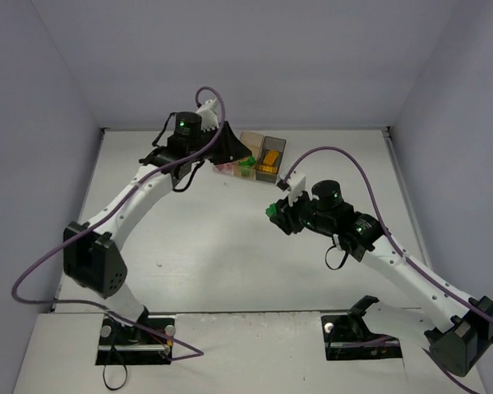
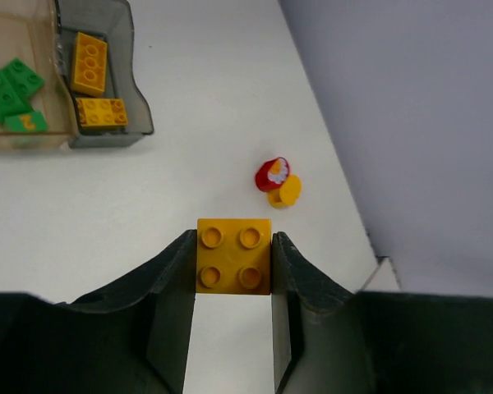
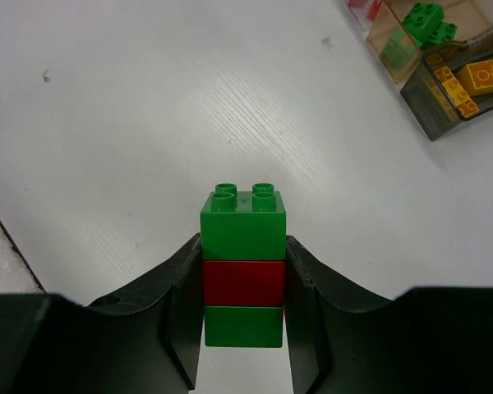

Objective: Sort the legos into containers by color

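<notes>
Left gripper (image 2: pixel 232 243): fingers clamped on yellow brick (image 2: pixel 234 271), lower centre of frame. Right gripper (image 3: pixel 243 246): clamped on green-red-green stack (image 3: pixel 243 215), lower centre. Upper left, left wrist view: grey box (image 2: pixel 138 98) holds yellow bricks (image 2: pixel 89 63); tinted box (image 2: pixel 33 141) holds green bricks (image 2: pixel 12 89).

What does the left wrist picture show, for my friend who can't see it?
The left end effector pinches a yellow brick over a white table. Top left, a smoky grey box holds two yellow bricks beside an orange-tinted box of green bricks; a small red-and-yellow piece lies alone.
</notes>
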